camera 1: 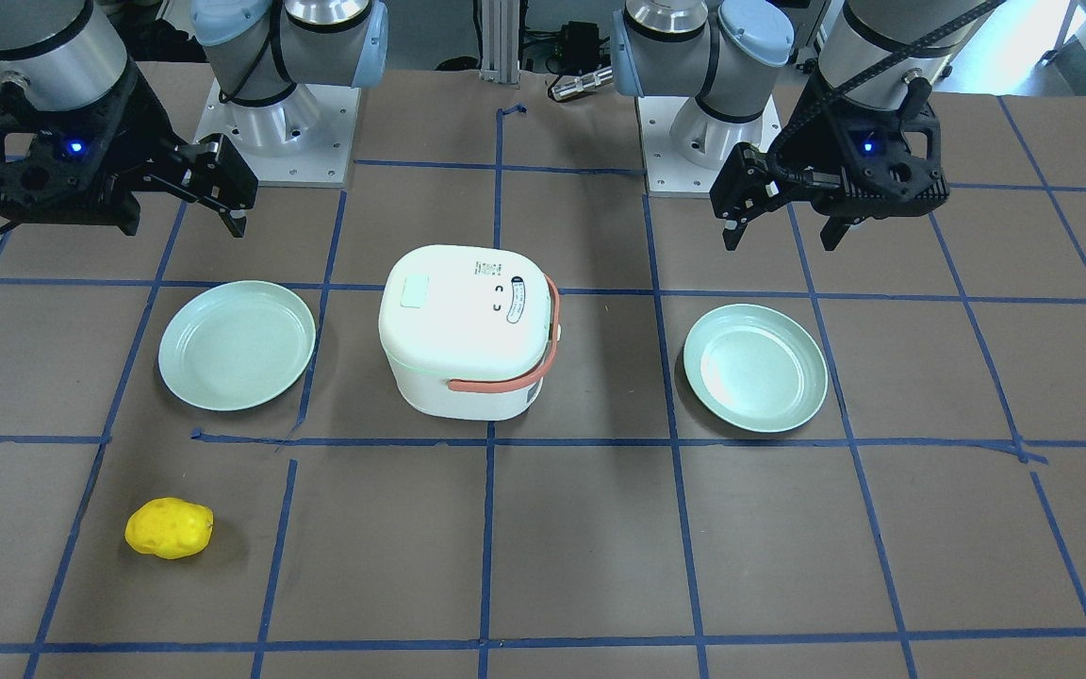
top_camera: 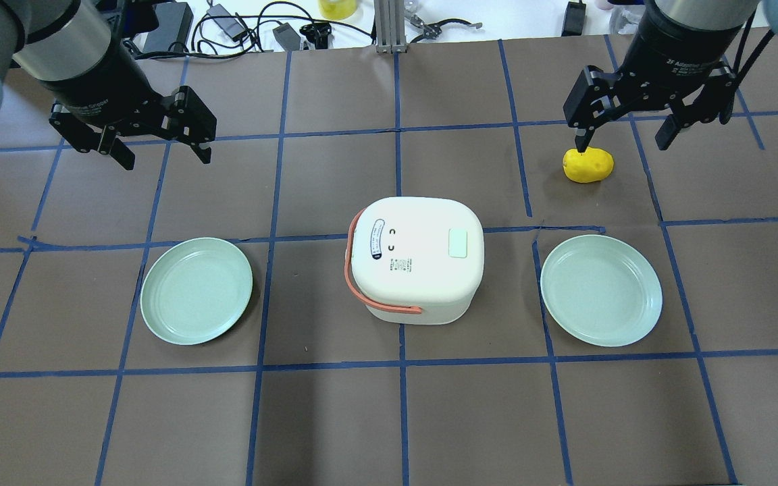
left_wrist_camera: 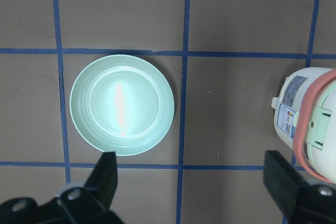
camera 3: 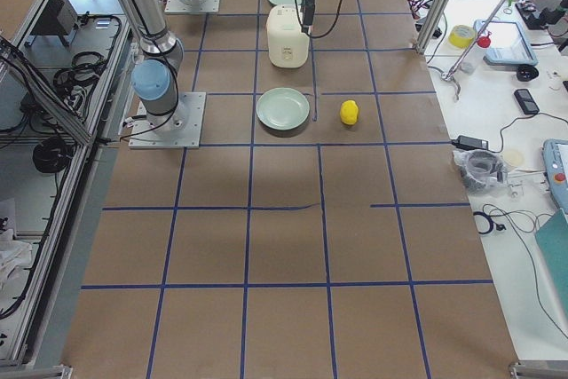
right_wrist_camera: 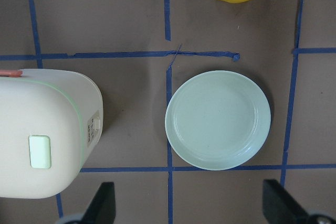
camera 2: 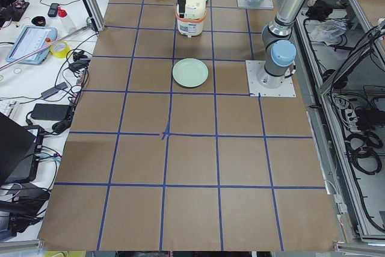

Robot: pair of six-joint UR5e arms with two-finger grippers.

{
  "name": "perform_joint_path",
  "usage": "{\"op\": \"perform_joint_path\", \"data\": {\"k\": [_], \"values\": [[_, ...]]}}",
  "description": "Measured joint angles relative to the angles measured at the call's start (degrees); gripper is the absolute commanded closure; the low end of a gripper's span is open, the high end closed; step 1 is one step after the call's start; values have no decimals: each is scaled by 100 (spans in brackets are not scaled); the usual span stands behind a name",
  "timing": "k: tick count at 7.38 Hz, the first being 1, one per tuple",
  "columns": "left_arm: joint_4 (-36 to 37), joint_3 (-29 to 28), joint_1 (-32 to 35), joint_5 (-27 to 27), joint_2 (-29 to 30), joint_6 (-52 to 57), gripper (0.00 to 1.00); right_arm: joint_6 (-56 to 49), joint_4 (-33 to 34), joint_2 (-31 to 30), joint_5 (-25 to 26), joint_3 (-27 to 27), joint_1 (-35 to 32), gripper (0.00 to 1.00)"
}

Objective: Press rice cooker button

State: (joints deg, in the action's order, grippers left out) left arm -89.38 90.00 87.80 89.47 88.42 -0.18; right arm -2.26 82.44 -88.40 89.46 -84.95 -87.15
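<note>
A white rice cooker [top_camera: 416,270] with an orange handle stands mid-table, lid shut. Its pale green button [top_camera: 458,242] sits on the lid's edge on the side toward my right arm; it also shows in the front view [camera 1: 413,291] and the right wrist view [right_wrist_camera: 40,151]. My left gripper [top_camera: 165,158] is open and empty, hovering high and well away from the cooker, beyond the left plate. My right gripper [top_camera: 622,144] is open and empty, hovering above the table near a yellow object, also away from the cooker. The right wrist view shows the button at lower left.
Two pale green plates flank the cooker, one on the left [top_camera: 196,290] and one on the right [top_camera: 600,290]. A yellow potato-like object [top_camera: 588,165] lies beyond the right plate, off to the side of my right gripper's fingers. Blue tape lines grid the brown table.
</note>
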Motion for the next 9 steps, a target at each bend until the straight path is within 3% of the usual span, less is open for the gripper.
{"op": "perform_joint_path", "data": {"k": [7, 8, 9], "values": [[0, 0, 0, 0, 0, 0, 0, 63, -27, 9, 61, -26, -6, 0], [0, 0, 0, 0, 0, 0, 0, 80, -14, 18, 37, -38, -12, 4], [0, 0, 0, 0, 0, 0, 0, 118, 10, 24, -5, -79, -32, 23]]}}
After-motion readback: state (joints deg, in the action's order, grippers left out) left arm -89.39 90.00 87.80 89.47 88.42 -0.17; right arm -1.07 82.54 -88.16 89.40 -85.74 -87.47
